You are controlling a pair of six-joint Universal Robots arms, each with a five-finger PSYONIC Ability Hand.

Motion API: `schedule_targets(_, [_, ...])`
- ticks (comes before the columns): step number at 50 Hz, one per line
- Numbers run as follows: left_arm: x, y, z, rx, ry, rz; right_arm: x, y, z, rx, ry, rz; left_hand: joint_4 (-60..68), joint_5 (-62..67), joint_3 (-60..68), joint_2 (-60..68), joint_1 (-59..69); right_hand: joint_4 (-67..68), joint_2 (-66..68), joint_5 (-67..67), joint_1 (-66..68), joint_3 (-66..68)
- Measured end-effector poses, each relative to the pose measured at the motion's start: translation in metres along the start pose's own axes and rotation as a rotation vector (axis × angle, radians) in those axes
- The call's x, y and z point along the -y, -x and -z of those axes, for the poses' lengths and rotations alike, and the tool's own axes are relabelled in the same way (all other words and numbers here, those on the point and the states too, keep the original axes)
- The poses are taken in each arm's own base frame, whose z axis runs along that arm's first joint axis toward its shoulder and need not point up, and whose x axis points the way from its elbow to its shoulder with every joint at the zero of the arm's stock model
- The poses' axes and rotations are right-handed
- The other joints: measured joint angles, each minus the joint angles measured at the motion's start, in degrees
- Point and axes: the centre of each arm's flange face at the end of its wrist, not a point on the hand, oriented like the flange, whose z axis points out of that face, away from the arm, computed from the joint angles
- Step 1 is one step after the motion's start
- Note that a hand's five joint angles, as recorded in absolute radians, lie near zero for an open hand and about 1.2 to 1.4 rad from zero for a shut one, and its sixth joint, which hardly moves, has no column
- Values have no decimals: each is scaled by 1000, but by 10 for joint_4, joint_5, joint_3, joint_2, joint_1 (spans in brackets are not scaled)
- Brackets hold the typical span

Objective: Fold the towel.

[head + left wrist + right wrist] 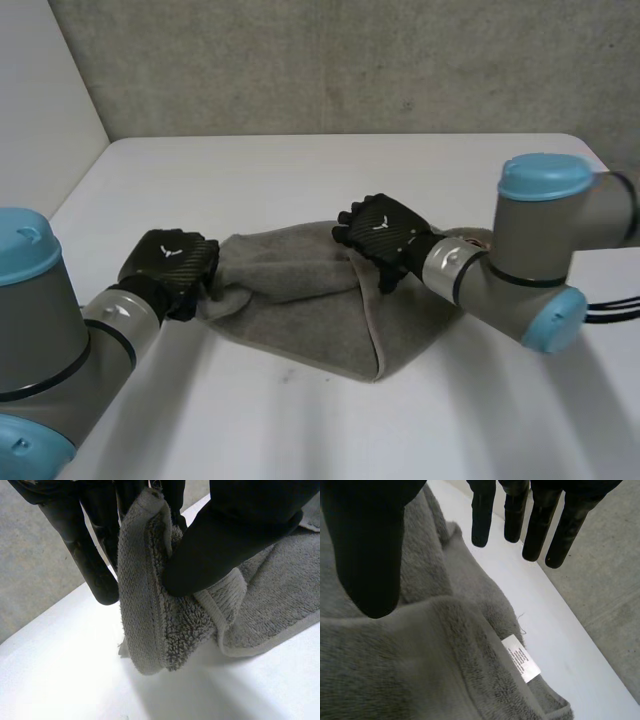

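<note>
A grey towel lies bunched and partly folded over on the white table. My left hand is at the towel's left end, its thumb and fingers pinching a hemmed corner of the towel just above the table. My right hand hovers over the towel's far right part with its fingers straight and spread, holding nothing. Below its palm the towel shows a folded hem and a white label.
A grey wall rises behind the table's far edge, and a pale wall stands at the left. Bare table lies in front of the towel and beyond it. My right arm reaches in across the table's right side.
</note>
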Motion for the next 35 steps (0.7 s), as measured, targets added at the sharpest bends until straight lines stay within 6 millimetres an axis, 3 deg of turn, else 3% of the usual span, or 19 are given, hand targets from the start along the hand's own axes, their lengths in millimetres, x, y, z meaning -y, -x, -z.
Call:
schedule_targets(6, [0, 1, 0, 4, 2, 1, -19, 0, -25, 2, 15, 24, 0, 0, 0, 0, 0, 11, 5, 14, 11, 10])
schedule_targets(18, [1, 2, 0, 6, -5, 0, -37, 1, -39, 12, 56, 13, 0, 0, 0, 0, 0, 47, 41, 42, 45, 42])
schedule_targets(19, [1, 2, 0, 6, -5, 0, -38, 1, -40, 11, 58, 13, 0, 0, 0, 0, 0, 59, 56, 53, 59, 58])
schedule_targets(20, [1, 2, 0, 6, -5, 0, -38, 0, -41, 5, 58, 16, 0, 0, 0, 0, 0, 243, 262, 228, 253, 241])
schedule_targets(22, [1, 2, -1, 6, -5, 0, -33, -3, -41, -6, 47, 21, 0, 0, 0, 0, 0, 385, 395, 363, 378, 383])
schedule_targets(24, [1, 2, -1, 7, -5, 0, -22, -10, -38, -36, 25, 28, 0, 0, 0, 0, 0, 461, 468, 402, 386, 457])
schedule_targets(32, [5, 5, -2, 19, -15, 2, 26, -41, -9, -181, -65, 6, 0, 0, 0, 0, 0, 475, 470, 403, 386, 466])
schedule_targets(35, [14, 13, 0, 44, -45, 6, 48, -57, 17, -252, -97, -15, 0, 0, 0, 0, 0, 475, 470, 403, 386, 469])
